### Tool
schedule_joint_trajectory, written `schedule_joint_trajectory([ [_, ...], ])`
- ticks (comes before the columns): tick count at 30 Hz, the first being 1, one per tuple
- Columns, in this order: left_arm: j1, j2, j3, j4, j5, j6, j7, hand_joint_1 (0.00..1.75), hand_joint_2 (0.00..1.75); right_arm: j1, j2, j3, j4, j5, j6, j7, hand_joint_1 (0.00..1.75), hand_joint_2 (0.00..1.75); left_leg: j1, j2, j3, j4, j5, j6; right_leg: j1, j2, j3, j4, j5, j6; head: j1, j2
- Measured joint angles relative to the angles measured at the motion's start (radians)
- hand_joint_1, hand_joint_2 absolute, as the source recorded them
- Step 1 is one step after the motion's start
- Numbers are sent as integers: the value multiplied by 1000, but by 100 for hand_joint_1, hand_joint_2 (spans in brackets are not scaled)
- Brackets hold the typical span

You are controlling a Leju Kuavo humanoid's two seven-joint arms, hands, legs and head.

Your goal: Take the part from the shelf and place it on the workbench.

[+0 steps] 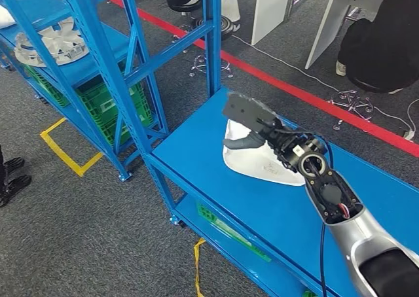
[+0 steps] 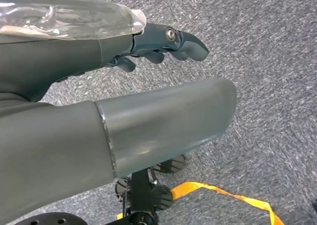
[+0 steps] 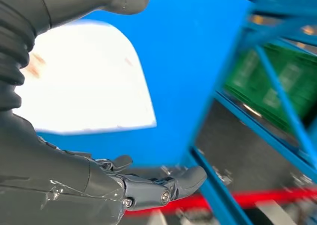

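Here, a flat white plastic part (image 1: 262,163) lies on the blue metal desk (image 1: 207,156). The right hand (image 1: 249,123) hovers just over it, fingers spread, holding nothing. The left hand (image 2: 112,86) hangs above grey carpet (image 2: 269,61), fingers loosely extended and empty. A blue shelf (image 1: 106,61) stands beside the desk.

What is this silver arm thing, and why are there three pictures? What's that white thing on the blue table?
It is a wheeled robot with two arms. The big picture comes from a camera high on its body, and the other two sit at its wrists. Its right hand is over a white part that lies on the blue workbench; its fingers are spread and it grips nothing. The left hand hangs over the grey carpet, holding nothing. Behind stands a blue shelf with a white fan and a green crate.
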Motion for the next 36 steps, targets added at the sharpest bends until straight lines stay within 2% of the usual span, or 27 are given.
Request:
schedule_joint_trajectory([
  [9,3,0,0,0,4,1,3,0,0,155,-27,-1,6,22,-16,30,0,175,0,0,-1,0,0,0,0,0,-1,0,0,0,0,0],
  [17,4,3,0,0,2,1,8,0,0,241,-55,-6,10,22,-33,60,0,175,0,0,-1,0,0,0,0,0,-1,0,0,0,0,0],
  [36,6,6,-12,0,2,-8,9,0,0,290,-119,-128,-19,137,-61,90,0,175,0,0,-1,0,0,0,0,0,-1,0,0,0,-1,0],
])
